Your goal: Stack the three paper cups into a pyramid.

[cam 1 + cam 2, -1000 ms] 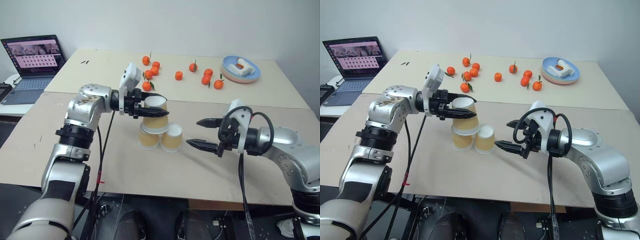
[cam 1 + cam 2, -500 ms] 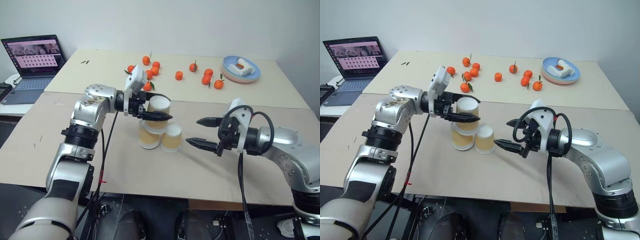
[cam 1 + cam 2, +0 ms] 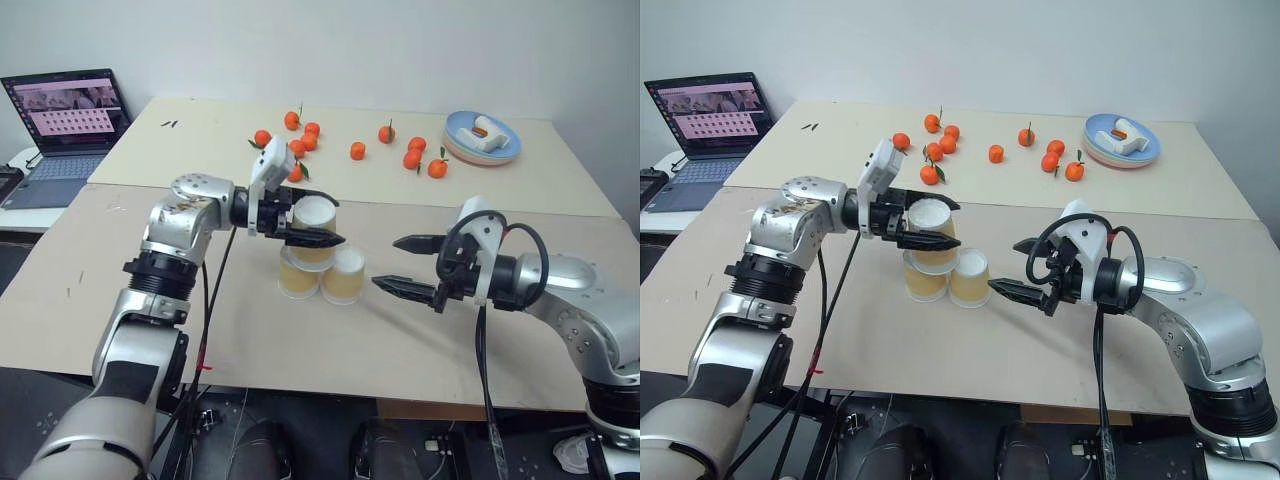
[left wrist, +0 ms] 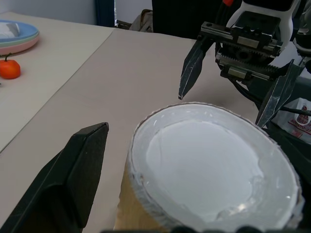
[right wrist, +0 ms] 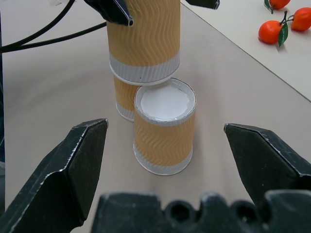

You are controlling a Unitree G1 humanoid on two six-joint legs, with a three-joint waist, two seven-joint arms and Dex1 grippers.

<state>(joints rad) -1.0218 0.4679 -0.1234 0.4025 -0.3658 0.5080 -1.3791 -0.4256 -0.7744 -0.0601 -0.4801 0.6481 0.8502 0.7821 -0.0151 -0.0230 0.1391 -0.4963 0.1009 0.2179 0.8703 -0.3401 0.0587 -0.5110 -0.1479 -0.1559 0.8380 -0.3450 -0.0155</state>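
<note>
Two paper cups (image 3: 298, 282) (image 3: 343, 277) stand upside down, side by side, near the middle of the beige table (image 3: 150, 300). The third cup (image 3: 316, 232) sits upside down on top of them, and they form the pyramid. My left gripper (image 3: 312, 220) is open, with a black finger on either side of the top cup and a gap showing. In the left wrist view the cup's white base (image 4: 209, 165) lies beside one finger (image 4: 73, 174). To the right of the cups my right gripper (image 3: 388, 263) is open and empty, pointing at them.
Several tangerines (image 3: 300, 140) lie on the far table, with more of them (image 3: 415, 157) further right. A blue plate (image 3: 483, 140) holding a white object sits at the back right. An open laptop (image 3: 65, 120) stands at the far left.
My left gripper was shut on the top cup and has opened. The cup now stands free on the two below. The right arm has not moved.
</note>
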